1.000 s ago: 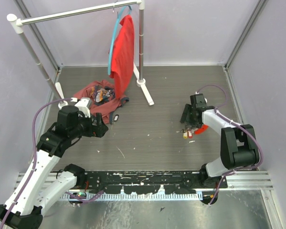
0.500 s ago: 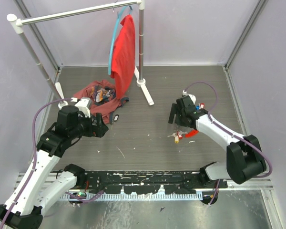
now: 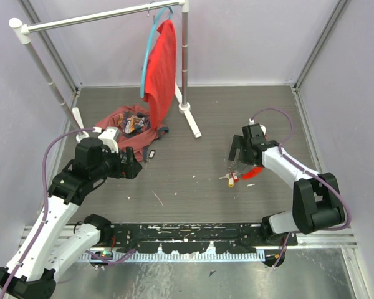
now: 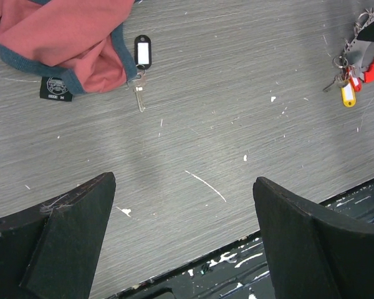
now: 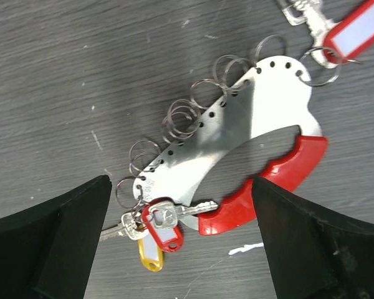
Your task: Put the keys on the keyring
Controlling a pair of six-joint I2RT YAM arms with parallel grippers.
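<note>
The right jaws have just been spread, and the silver ring-lined keyring plate with red handle (image 5: 237,134) and the red- and yellow-tagged keys (image 5: 157,225) have been released at three o'clock. A fresh grasp is judged necessary. The left jaws are spread.

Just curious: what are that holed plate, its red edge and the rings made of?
Plate: likely metal, silvery with dull sheen. Red edge: probably plastic or rubber, smooth even colour. Rings: thin shiny wire, likely steel.

Bare floor (image 3: 193,162) separates the crumpled shirt (image 3: 121,121) and keyring (image 5: 237,131); the rack foot (image 3: 193,124) stands behind.
</note>
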